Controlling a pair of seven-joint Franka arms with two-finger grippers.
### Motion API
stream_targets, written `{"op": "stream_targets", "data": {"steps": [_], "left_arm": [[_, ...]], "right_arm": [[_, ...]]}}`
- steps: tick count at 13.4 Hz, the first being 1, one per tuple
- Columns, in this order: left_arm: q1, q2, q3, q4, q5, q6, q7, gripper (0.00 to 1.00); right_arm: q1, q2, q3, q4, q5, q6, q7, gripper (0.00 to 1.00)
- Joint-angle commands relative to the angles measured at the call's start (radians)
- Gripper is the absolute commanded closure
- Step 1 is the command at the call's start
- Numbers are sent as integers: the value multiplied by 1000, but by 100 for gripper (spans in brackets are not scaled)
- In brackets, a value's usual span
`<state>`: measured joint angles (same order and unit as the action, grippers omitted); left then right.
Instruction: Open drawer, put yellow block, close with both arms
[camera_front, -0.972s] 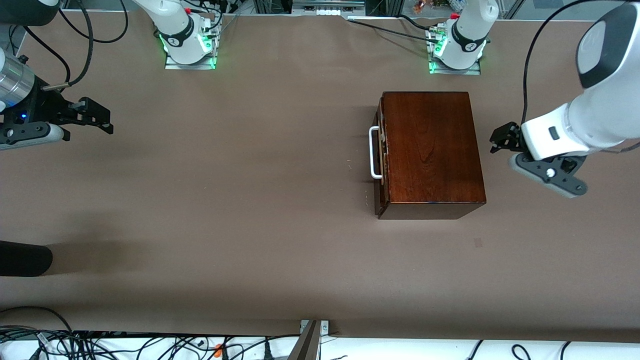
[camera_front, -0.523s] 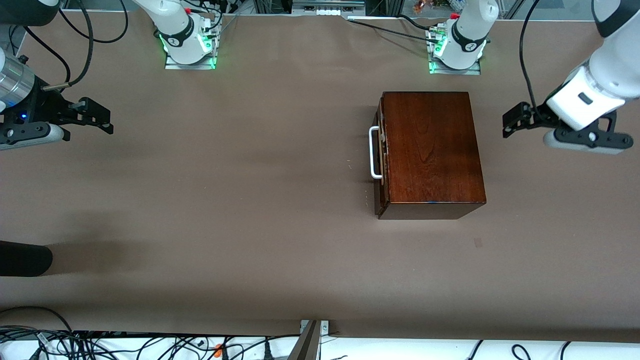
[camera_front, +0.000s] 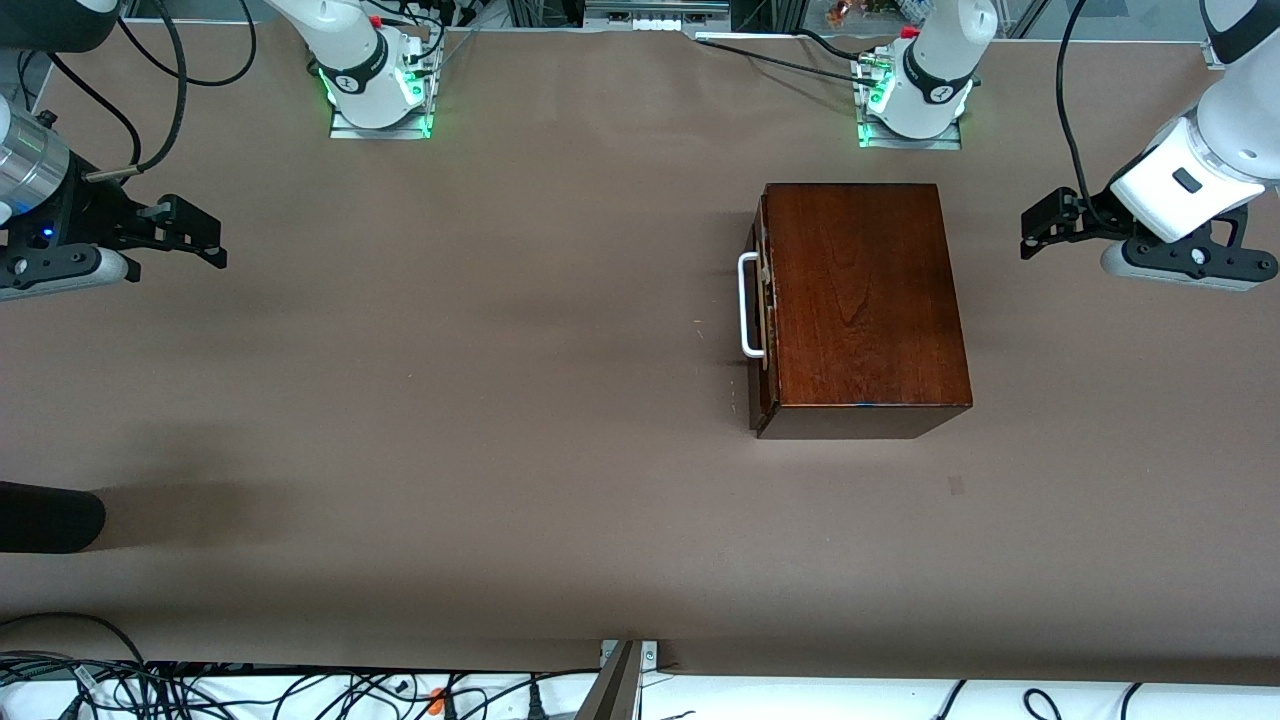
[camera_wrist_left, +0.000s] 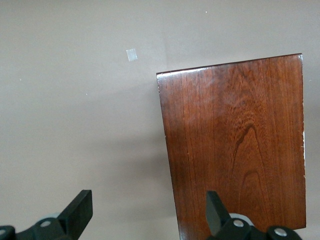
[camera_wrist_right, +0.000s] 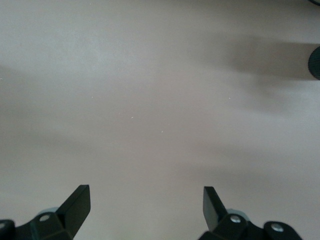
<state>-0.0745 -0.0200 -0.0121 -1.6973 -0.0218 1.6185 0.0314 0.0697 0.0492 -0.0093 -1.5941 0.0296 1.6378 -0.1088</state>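
The dark reddish-brown wooden box (camera_front: 860, 300) stands toward the left arm's end of the table. Its drawer (camera_front: 762, 310) is pushed in, its white U-shaped handle (camera_front: 745, 306) facing the right arm's end. The box top also shows in the left wrist view (camera_wrist_left: 235, 145). My left gripper (camera_front: 1040, 225) is open and empty, up in the air beside the box at the end away from the handle. My right gripper (camera_front: 205, 238) is open and empty over bare table at the right arm's end. The yellow block is out of view.
A small pale mark (camera_front: 956, 486) lies on the brown table nearer to the front camera than the box; it also shows in the left wrist view (camera_wrist_left: 132, 54). A black rounded object (camera_front: 45, 517) pokes in at the right arm's end. Cables lie along the front edge.
My left gripper has risen and drawn away from the box, toward the left arm's end of the table. The right arm, the box and the drawer have not moved.
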Motion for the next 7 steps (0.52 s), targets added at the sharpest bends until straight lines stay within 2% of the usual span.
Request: {"op": "stream_targets", "data": {"steps": [1,7], "left_arm": [[2,-6,9,8,-17,-22,32,0],[5,-12,9,8,-12,-46,30,0]], "right_arm": [[2,4,-3,13,9,-9,12,0],[2,4,-3,13,9,-9,11,0]]}}
